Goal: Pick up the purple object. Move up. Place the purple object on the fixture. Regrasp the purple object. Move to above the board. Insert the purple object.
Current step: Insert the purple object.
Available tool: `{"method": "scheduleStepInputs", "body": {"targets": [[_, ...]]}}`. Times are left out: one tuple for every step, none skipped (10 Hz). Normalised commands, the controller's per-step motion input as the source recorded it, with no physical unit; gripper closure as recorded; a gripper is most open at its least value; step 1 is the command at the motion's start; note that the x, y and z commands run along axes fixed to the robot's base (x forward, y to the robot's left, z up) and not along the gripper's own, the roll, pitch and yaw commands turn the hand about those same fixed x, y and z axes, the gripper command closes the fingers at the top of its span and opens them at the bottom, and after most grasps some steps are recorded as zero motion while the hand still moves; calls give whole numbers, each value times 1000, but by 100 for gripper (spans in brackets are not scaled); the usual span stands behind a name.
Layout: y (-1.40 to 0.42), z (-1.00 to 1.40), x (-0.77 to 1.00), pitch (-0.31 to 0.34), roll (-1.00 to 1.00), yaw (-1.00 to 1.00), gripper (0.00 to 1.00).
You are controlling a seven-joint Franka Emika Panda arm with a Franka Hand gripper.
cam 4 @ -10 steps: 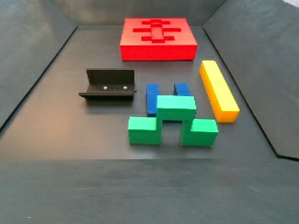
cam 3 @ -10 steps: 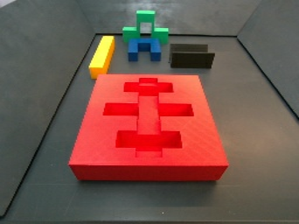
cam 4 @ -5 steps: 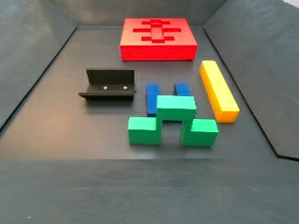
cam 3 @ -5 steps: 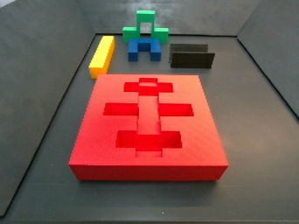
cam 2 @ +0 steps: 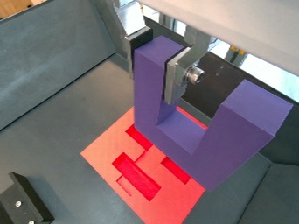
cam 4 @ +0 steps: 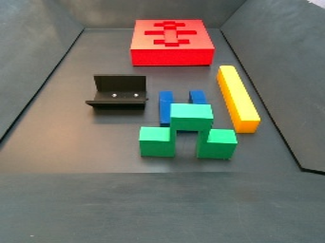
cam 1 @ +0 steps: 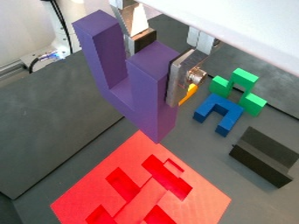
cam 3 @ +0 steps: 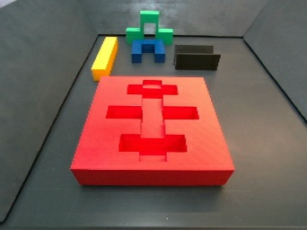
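In both wrist views my gripper (cam 1: 158,66) (cam 2: 159,65) is shut on one prong of the purple object (cam 1: 126,80) (cam 2: 201,129), a matte U-shaped block hanging prongs-up in the air. The second prong stands free beside the fingers. Below the block lies the red board (cam 1: 131,191) (cam 2: 107,150) with its darker cross-shaped recesses. The black fixture (cam 1: 267,154) (cam 2: 24,202) stands on the floor away from the block. In both side views the board (cam 3: 150,135) (cam 4: 172,52) and the fixture (cam 3: 198,59) (cam 4: 118,92) show, but neither the gripper nor the purple object is in view there.
A long yellow bar (cam 3: 106,56) (cam 4: 237,95) lies beside the board. A blue block (cam 3: 147,50) (cam 4: 166,102) (cam 1: 216,112) and a green block (cam 3: 151,27) (cam 4: 188,128) (cam 1: 239,87) sit together near the fixture. Dark walls ring the floor.
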Motion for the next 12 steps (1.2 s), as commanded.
{"method": "scheduleStepInputs", "body": {"targets": [[134,-217,217,-200,-209,-74,100],[283,-169,269,-271,-379,-111,100],[326,-17,274,-274,-490,-120,100],[263,0,211,-291,-500,-117,100],[217,0,183,-257,-500,-57,100],[197,23,157,-189,-500,0,100],[-134,-431,106,-131,-304,0,100],[-514,-597,254,-46,-50,129,100],[-623,-586,280,-33,-13,229,100],[-683,-597,231,-16,0,260,100],[-720,-606,231,0,93,214,100],[-700,-583,211,0,111,220,100]]}}
